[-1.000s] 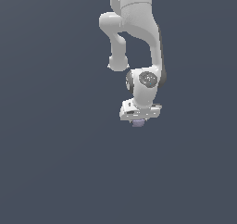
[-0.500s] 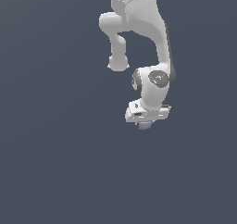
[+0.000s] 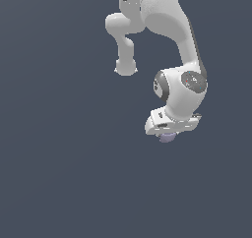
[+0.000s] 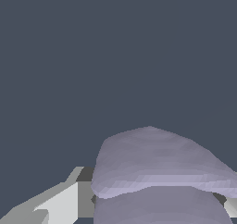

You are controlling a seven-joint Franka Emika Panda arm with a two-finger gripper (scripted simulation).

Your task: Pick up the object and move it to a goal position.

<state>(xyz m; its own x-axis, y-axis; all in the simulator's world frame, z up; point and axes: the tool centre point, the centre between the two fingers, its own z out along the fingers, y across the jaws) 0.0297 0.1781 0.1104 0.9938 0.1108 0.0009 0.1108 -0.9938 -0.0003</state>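
The tool [image 3: 168,133] is clamped on the lavender object [image 3: 168,137], which pokes out beneath it, held so it can be carried to the goal.

a bare simulator scene: flat grey backdrop [image 3: 59,173], nothing else.

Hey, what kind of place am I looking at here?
Most likely a bare simulated test scene, not a real room: a flat, featureless grey-blue ground, a smoothly rendered white robot arm, and its gripper with a faceted lavender lump between its fingers.
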